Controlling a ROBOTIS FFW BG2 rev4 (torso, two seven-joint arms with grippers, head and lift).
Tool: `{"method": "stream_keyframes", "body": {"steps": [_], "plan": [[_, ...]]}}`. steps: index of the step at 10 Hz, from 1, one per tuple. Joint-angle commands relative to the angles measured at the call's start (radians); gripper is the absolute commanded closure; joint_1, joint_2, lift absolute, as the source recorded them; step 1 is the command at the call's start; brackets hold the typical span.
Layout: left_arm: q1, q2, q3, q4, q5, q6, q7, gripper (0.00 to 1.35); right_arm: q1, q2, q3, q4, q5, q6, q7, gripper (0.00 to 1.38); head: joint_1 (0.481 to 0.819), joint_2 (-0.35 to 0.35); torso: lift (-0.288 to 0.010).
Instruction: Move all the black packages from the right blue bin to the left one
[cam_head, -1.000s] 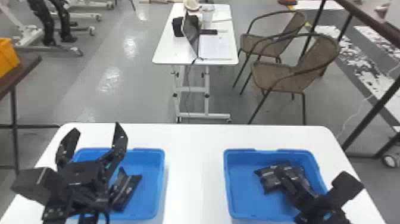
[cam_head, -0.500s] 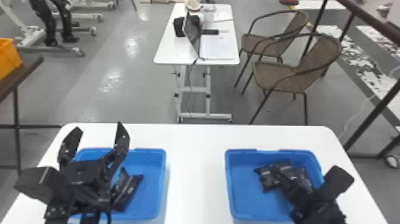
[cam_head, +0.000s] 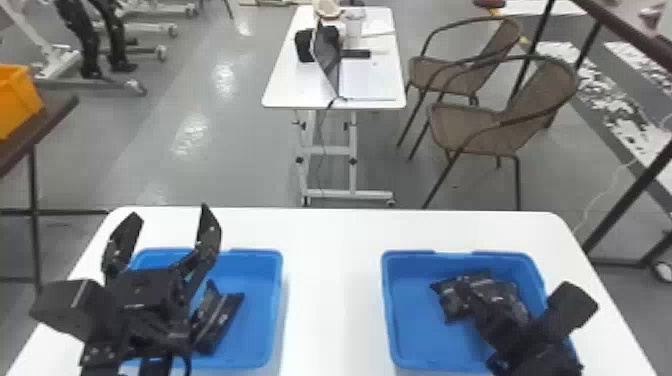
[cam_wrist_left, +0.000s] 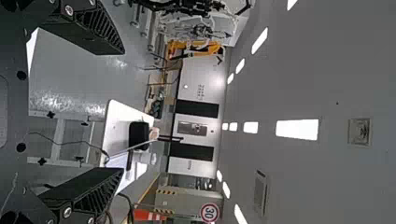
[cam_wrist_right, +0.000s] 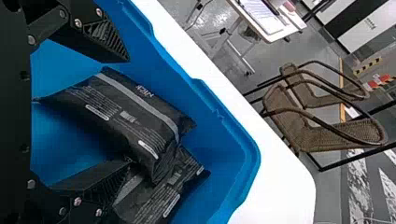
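Head view: two blue bins stand well apart on a white counter (cam_head: 335, 290). The left gripper (cam_head: 169, 212) is raised over the left bin (cam_head: 255, 310), its jaws spread wide with nothing between them, pointing out toward the room. Black packaging (cam_head: 212, 322) lies in that bin beside the gripper; whether it is one package or two, I cannot tell. The right gripper (cam_head: 505, 325) reaches down into the right bin (cam_head: 415, 320), where black packages lie together toward the far side.

Right wrist view: two packages are in the right bin. The striped package (cam_wrist_right: 135, 116) lies with one end over the other package (cam_wrist_right: 163, 198). The right gripper (cam_wrist_right: 129, 111) has its jaws wide apart, one to either side of the striped package, and one of them is over the edge of the other package. Whether either jaw touches a package, I cannot tell.

Beyond the counter, a white table (cam_head: 280, 90) holds a laptop (cam_head: 327, 60), with two brown chairs (cam_head: 470, 130) beside it. An orange crate (cam_head: 17, 102) sits on a dark table (cam_head: 45, 117) off to the left.
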Motion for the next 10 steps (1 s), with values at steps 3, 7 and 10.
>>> {"method": "stream_keyframes", "body": {"steps": [3,7,10], "plan": [[-0.005,0.007,-0.001,0.001,0.002,-0.011,0.0,0.13,-0.037,0.0,0.002,0.059,-0.016,-0.023,0.0,0.28,0.695,0.019,-0.042],[-0.002,0.002,0.0,0.02,0.003,-0.035,0.0,0.13,-0.005,-0.002,0.019,0.015,-0.101,-0.033,0.0,1.11,0.695,0.024,-0.042],[-0.002,0.002,0.0,0.026,0.011,-0.044,0.0,0.13,-0.016,-0.006,0.025,0.052,-0.156,-0.038,0.02,1.2,0.695,0.043,-0.042]]}}
